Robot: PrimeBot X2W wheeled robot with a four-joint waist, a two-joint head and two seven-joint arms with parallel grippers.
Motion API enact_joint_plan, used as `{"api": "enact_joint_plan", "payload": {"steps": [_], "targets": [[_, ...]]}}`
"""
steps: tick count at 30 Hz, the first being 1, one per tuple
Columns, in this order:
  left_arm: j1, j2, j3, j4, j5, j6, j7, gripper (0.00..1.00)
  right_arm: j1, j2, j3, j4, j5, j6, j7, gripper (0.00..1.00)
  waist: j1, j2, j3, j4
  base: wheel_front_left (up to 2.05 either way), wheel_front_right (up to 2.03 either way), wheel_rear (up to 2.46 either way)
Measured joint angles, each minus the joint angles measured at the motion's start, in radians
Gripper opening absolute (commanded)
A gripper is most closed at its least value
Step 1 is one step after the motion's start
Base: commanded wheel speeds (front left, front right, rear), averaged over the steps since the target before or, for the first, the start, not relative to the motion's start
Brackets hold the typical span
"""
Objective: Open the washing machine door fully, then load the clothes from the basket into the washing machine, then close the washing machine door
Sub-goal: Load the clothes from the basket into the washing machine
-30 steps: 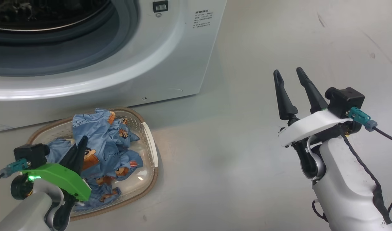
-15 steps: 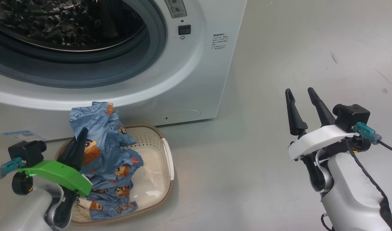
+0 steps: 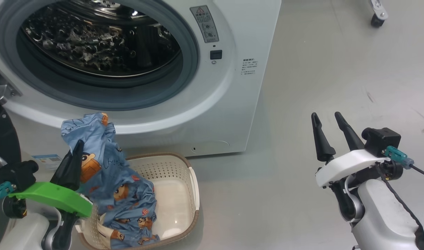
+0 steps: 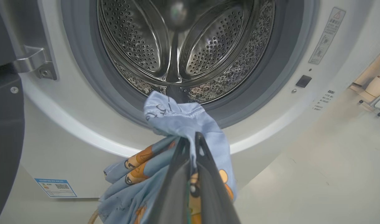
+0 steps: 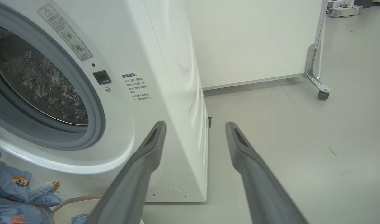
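Observation:
The white washing machine (image 3: 232, 86) stands with its steel drum (image 3: 100, 45) exposed. The washing machine door is swung out at the far left, its black rim (image 3: 0, 139) and metal hinge (image 4: 34, 62) showing. My left gripper (image 3: 76, 147) is shut on the light blue cartoon-print clothes (image 3: 107, 166), holding them up in front of the gasket's lower edge (image 4: 183, 121). The clothes trail down into the cream basket (image 3: 184, 194) on the floor before the machine. My right gripper (image 3: 326, 116) hangs open and empty to the right, over bare floor, its fingers (image 5: 152, 146) spread wide.
A white partition on a caster wheel (image 5: 322, 93) stands behind and to the right of the machine. A blue label sticker (image 3: 47, 160) sits low on the machine's front. Grey floor stretches to the right of the machine.
The head camera has tilted up, bringing the drum into view. My left gripper has lifted the clothes higher out of the basket toward the opening. The right gripper stays open.

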Motion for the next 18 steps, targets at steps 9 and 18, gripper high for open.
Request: {"api": "enact_joint_plan", "payload": {"steps": [9, 18], "targets": [[0.063, -0.009, 0.095, -0.069, 0.058, 0.012, 0.000, 0.00, 0.020, -0.020, 0.018, -0.006, 0.017, 0.000, 0.000, 1.00, 0.0000, 0.0000, -0.053, 0.011, 0.00, 0.00, 0.00], [0.118, -0.030, 0.159, -0.134, 0.112, 0.033, 0.000, 0.00, 0.046, -0.037, 0.013, -0.015, 0.039, 0.000, 0.000, 1.00, 0.0000, 0.0000, -0.085, 0.014, 0.00, 0.00, 0.00]]}}
